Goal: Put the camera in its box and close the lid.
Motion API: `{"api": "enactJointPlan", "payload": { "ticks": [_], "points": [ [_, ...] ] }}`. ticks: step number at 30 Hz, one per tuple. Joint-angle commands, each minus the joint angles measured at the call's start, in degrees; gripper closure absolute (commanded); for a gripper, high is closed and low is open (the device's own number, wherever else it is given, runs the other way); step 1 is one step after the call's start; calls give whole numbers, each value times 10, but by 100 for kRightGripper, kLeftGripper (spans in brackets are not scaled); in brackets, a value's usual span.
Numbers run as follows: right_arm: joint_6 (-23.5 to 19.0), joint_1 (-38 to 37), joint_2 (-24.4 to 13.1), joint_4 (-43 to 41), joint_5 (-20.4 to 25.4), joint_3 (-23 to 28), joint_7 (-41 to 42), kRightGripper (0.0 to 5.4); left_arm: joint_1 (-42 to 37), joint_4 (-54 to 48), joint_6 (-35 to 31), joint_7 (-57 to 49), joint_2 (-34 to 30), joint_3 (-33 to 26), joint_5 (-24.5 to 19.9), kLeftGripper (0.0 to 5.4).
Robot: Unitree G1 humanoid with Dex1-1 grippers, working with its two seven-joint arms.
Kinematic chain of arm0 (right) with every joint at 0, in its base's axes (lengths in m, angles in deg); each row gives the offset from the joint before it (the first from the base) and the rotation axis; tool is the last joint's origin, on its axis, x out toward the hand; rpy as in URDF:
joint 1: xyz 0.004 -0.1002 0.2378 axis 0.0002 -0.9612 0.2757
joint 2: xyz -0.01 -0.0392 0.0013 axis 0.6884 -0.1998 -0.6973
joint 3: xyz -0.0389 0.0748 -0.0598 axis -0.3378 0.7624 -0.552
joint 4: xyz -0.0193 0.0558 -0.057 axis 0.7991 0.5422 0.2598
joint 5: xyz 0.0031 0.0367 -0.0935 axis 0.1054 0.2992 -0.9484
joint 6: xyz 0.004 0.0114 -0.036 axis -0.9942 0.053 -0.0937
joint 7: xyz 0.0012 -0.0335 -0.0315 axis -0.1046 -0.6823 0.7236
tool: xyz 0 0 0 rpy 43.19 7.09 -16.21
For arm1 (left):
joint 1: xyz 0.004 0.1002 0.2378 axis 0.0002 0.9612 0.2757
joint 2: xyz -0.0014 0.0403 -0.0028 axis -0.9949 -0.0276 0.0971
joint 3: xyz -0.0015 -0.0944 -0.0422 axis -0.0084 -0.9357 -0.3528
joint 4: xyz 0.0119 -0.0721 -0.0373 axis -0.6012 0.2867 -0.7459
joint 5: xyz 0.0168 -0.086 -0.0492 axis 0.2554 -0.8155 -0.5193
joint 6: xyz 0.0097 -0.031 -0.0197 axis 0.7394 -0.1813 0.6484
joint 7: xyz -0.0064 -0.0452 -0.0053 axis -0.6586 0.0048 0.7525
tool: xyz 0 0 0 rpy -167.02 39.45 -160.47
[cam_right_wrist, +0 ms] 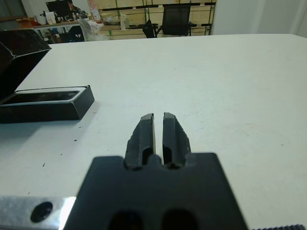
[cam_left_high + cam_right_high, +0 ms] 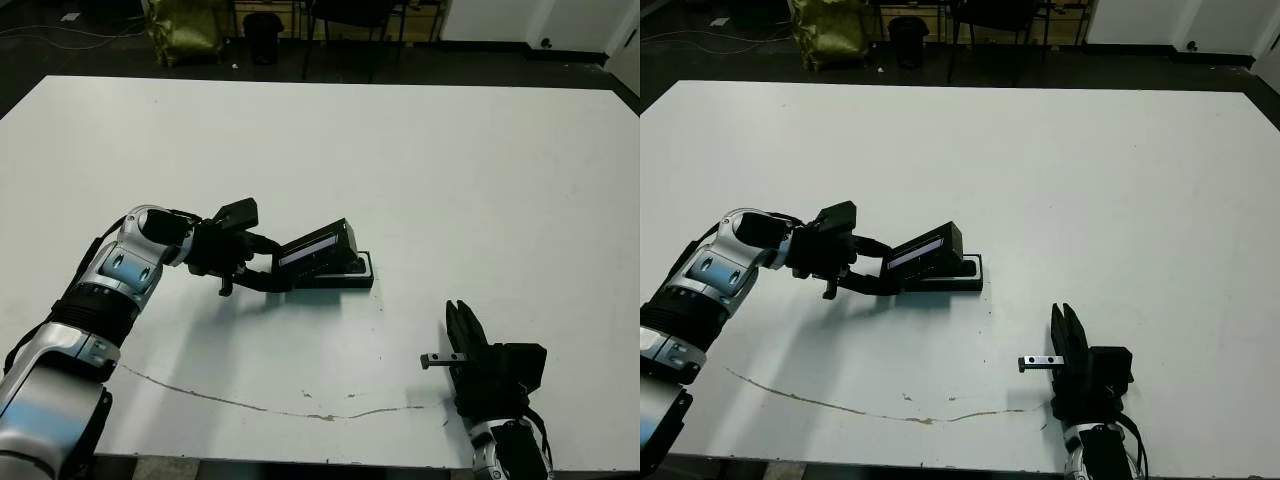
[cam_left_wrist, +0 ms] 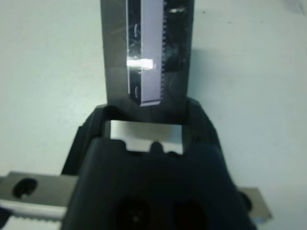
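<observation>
Left arm: reaches in from the left edge toward the middle of the white table [image 2: 420, 150]. Left gripper [image 2: 262, 268]: clamped on the near end of the lid [image 2: 318, 247], which it holds tilted, far end raised, over the left part of the box. In the left wrist view the pale strip of the lid runs straight away from the gripper body.

Box [image 2: 352, 276]: sits flat near the middle of the table, just right of the left gripper. Its right end shows clear of the lid; the rest is covered from above.

Camera [image 1: 43, 97]: in the right wrist view a dark bar lies inside the white-lined box, below the rim. It appears seated; its far end is hidden by the lid.

Right gripper [image 2: 462, 325]: low at the near edge, well apart from the box, fingers pressed almost together with only a thin slit between them, carrying nothing.

Other: a thin brown line or crack [image 2: 240, 402] runs across the near part of the table. Chairs and a yellow-green bag [image 2: 185, 28] stand beyond the far edge.

Step in hand, as judged: closing the lid. The camera looks already in the box, so the task is near its end.

Next move calls for: lowering the raised end of the lid until it lies flat, keeping its edges lined up with the box walls, then letting go without dragging the box. A skewed lid would catch on the rim.
</observation>
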Motion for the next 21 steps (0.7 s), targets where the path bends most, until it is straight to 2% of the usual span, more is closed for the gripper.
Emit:
{"api": "enactJointPlan", "payload": {
  "ticks": [1, 11, 21],
  "points": [
    [-25, -9, -2, -3, -8, 0, -8, 540, 7, 11, 5, -6, 23, 22, 18, 347],
    [-8, -5, -6, 11, 1, 6, 4, 540, -2, 11, -13, -13, 51, 41, 31, 347],
    [-30, -7, -7, -6, -4, 4, -1, 540, -13, 16, -35, -5, 62, 43, 32, 347]
  ]
}}
